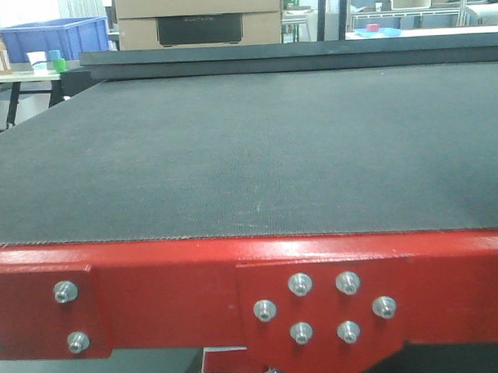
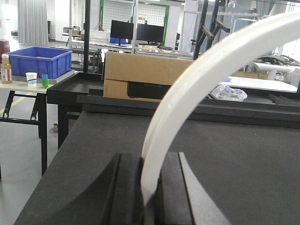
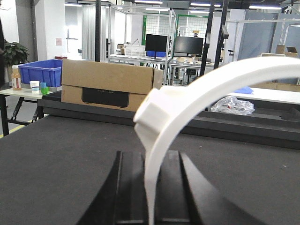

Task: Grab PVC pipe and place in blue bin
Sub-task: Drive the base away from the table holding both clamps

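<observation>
Dark-matted counter [image 1: 248,154] fills front view, red frame [image 1: 154,280] bolted along near edge. Far edge: cardboard box [image 3: 107,84]. Far left, off counter: blue bin [image 2: 36,60] on side table [image 2: 21,86], well apart from my tools. White curved PVC pipe [image 2: 201,79]: lower end pinched in my left tool [image 2: 149,187], arcing up to right. My right tool [image 3: 152,192] likewise clamped on PVC pipe [image 3: 201,86], collar [image 3: 152,110] just above fingers. Cannot tell if same piece.
</observation>
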